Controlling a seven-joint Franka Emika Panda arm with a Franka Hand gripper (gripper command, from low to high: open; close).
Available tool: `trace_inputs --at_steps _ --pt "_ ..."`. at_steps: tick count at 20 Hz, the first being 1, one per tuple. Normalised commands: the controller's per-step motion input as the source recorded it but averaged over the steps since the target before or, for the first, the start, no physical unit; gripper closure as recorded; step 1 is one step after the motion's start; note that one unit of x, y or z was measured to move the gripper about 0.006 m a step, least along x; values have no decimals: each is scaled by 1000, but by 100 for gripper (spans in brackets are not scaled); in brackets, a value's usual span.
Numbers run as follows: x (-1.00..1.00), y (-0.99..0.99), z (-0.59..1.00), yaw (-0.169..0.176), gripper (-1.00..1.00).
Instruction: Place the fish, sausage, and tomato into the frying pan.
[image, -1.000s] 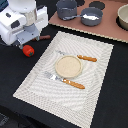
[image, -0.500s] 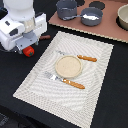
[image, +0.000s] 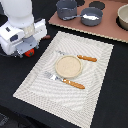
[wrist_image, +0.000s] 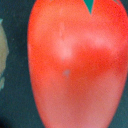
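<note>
The tomato (wrist_image: 75, 65) fills the wrist view, glossy red-orange with a dark green stem spot. In the exterior view it shows as a red patch (image: 30, 51) under the white arm, on the black table at the exterior view's left. My gripper (image: 27, 49) is down around it; its fingers are hidden, so open or shut is unclear. The frying pan (image: 98, 21) stands on the brown board at the back, handle pointing to the exterior view's left, with a white piece, the fish (image: 90, 17), inside. A thin reddish sausage (image: 45, 37) lies just beside the arm.
A deeper grey pot (image: 66, 7) stands beside the pan, and a beige bowl (image: 122, 17) at the far right. A striped placemat (image: 35, 80) holds a tan plate (image: 67, 66), an orange-handled knife (image: 86, 58) and an orange-handled fork (image: 70, 82).
The arm has sunk slightly toward the table over the tomato. Nothing else has moved.
</note>
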Motion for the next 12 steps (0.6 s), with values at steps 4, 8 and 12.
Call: trace_inputs --at_steps 4,8,12 --pt "-246 16 -299 0 100" --pt "-263 0 -236 0 100" --pt "-213 0 -96 0 100"
